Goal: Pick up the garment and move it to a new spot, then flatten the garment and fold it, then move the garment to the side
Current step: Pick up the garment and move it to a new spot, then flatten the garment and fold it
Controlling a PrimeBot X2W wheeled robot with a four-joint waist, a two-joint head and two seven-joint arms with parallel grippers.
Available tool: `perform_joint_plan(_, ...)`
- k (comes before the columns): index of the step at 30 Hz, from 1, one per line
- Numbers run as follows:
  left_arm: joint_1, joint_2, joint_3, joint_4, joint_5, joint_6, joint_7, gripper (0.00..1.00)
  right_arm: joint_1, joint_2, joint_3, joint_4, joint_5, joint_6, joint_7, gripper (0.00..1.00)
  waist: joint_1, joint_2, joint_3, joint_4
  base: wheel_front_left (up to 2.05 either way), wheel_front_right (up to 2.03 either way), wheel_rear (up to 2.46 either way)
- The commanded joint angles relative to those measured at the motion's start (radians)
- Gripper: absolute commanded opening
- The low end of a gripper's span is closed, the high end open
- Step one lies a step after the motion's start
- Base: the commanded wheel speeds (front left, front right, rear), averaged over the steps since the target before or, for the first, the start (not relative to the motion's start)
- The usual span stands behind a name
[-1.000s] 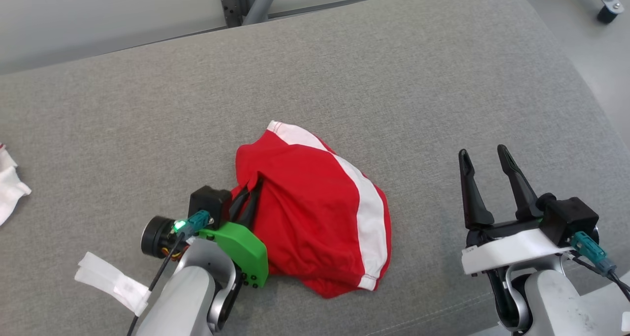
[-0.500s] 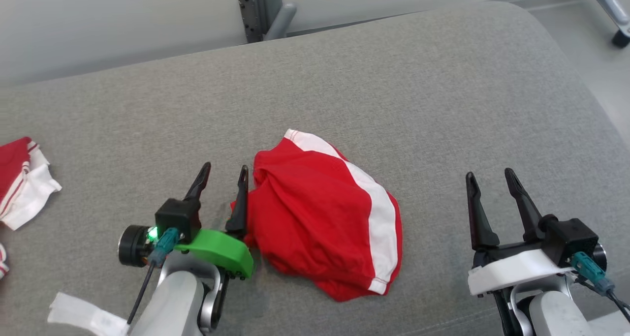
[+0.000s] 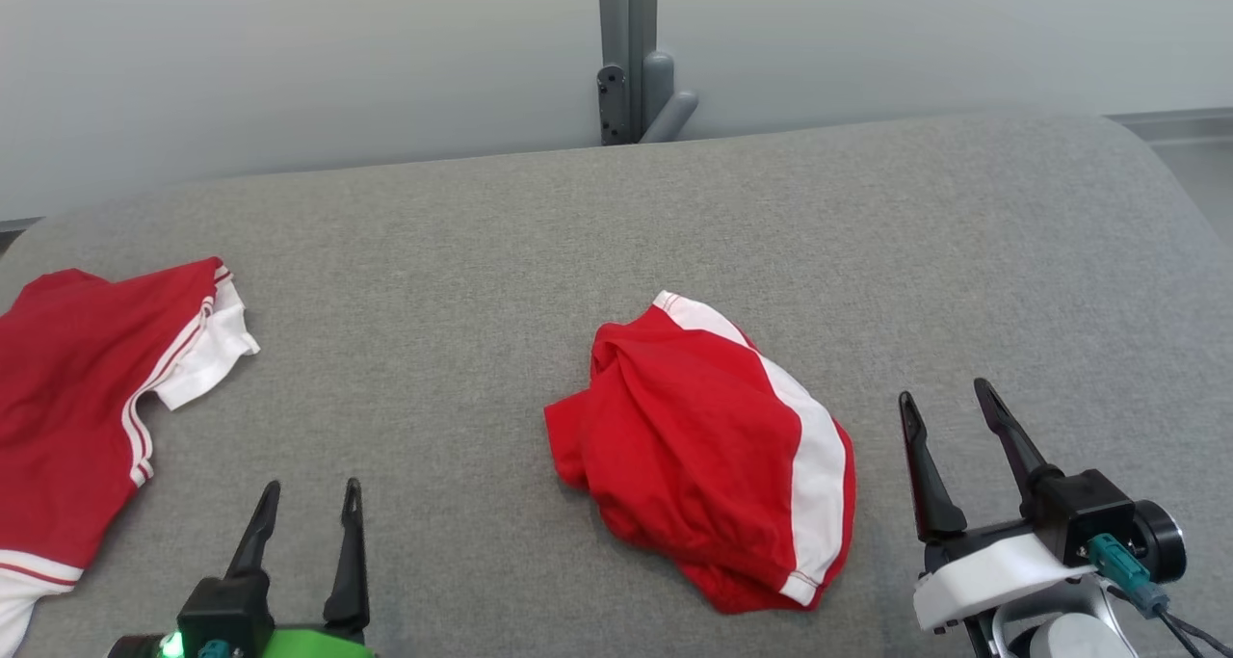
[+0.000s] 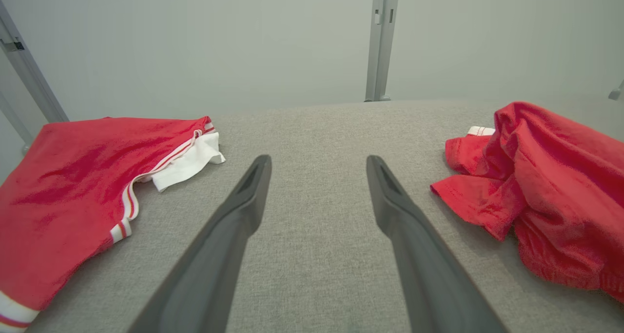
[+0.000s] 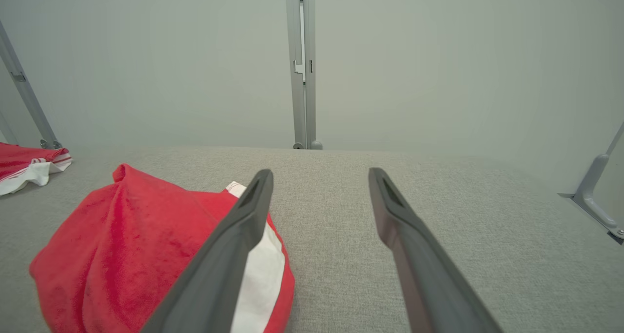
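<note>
A crumpled red garment (image 3: pixel 694 436) of soft, matt knit cloth banded in white lies on a grey cushion (image 3: pixel 462 244) covered in coarse, dull woven fabric; a second red garment (image 3: pixel 67 388) shows the same matt cloth. The left gripper (image 3: pixel 313 485) and right gripper (image 3: pixel 943 391) have smooth, matt dark plastic fingers, the right on a white plastic mount (image 3: pixel 973 581). Behind them, a grey metal post (image 3: pixel 628 51) stands against a smooth pale wall (image 3: pixel 289 61).

Left pincer (image 3: pixel 308 499) and right pincer (image 3: pixel 949 403) both point forward, fingers spread, empty.
</note>
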Motion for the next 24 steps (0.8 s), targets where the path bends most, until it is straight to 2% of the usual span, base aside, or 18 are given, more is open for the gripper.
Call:
perform_joint_plan(1, 0.043, 0.004, 0.032, -0.005, 0.000, -0.010, 0.000, 1.00, 0.025, -0.001, -0.004, 0.008, -0.008, -0.001, -0.003, 1.00, 0.0000, 0.0038, -0.039, 0.046, 0.00, 0.00, 0.00)
perform_joint_plan(6, 0.105, -0.006, 0.103, -0.014, 0.024, -0.053, 0.000, 1.00, 0.051, -0.002, -0.022, 0.035, -0.030, -0.001, -0.003, 1.00, 0.0000, 0.0038, -0.046, 0.065, 0.00, 0.00, 0.00)
perform_joint_plan(13, 0.162, -0.047, 0.199, -0.049, 0.050, -0.118, -0.001, 1.00, 0.060, -0.002, -0.047, 0.068, -0.044, -0.001, -0.003, 1.00, 0.0000, 0.0038, -0.046, 0.056, 0.00, 0.00, 0.00)
perform_joint_plan(17, 0.166, -0.063, 0.223, -0.045, 0.062, -0.155, -0.001, 1.00, 0.055, -0.002, -0.051, 0.082, -0.055, -0.001, -0.003, 1.00, 0.0000, 0.0038, -0.039, 0.053, 0.00, 0.00, 0.00)
perform_joint_plan(24, 0.149, -0.084, 0.245, -0.045, 0.087, -0.177, -0.001, 1.00, 0.044, -0.002, -0.059, 0.081, -0.052, -0.001, -0.003, 1.00, 0.0000, 0.0038, -0.038, 0.046, 0.00, 0.00, 0.00)
